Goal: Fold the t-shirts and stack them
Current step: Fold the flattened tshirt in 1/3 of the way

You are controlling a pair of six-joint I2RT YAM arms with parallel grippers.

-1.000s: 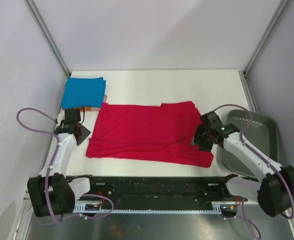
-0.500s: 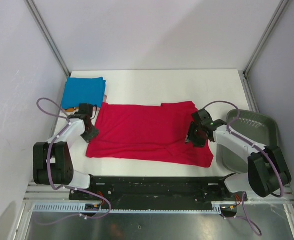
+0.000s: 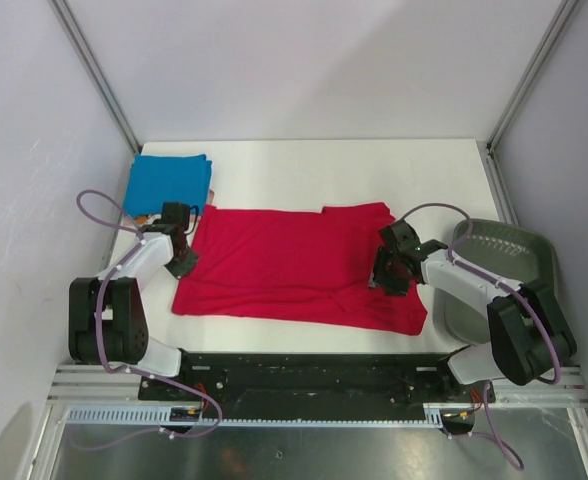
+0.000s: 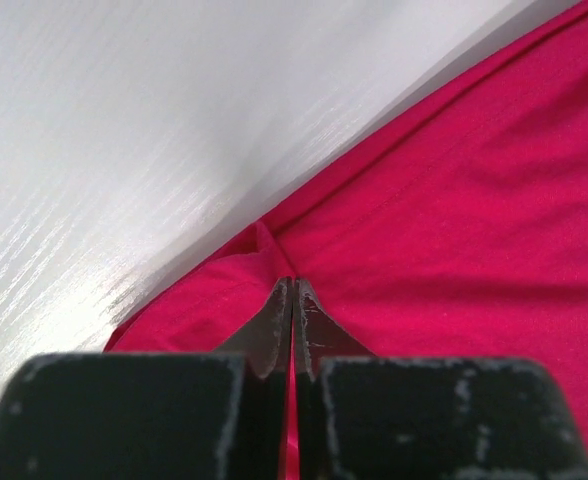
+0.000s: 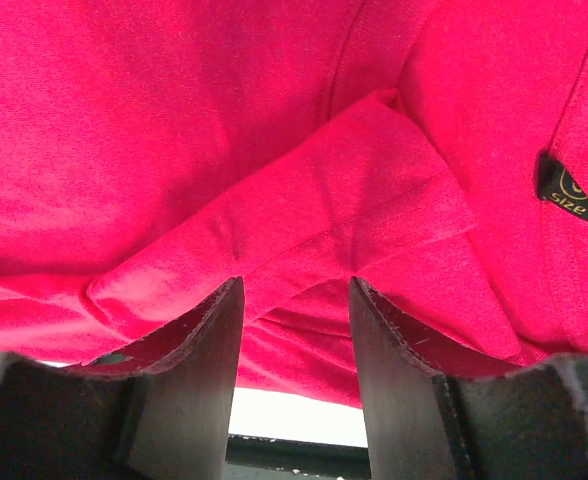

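The red t-shirt (image 3: 284,265) lies spread flat across the middle of the white table. My left gripper (image 3: 186,262) is at its left edge; in the left wrist view my gripper (image 4: 294,285) is shut on a pinched fold of the red t-shirt (image 4: 454,200). My right gripper (image 3: 384,275) is over the shirt's right part, open, its jaws (image 5: 296,285) straddling a raised fold of the red cloth (image 5: 174,150) near the dark neck tag (image 5: 564,190). The folded blue t-shirt (image 3: 169,183) lies at the back left, with a sliver of the orange one (image 3: 159,216) under it.
A dark grey bin (image 3: 519,240) stands at the right edge of the table, beside my right arm. Metal frame posts rise at the back corners. White table (image 3: 304,170) shows behind the red shirt.
My left gripper moved right from beside the shirt onto its left edge and closed on the cloth. My right gripper shifted slightly left over the shirt's right part.
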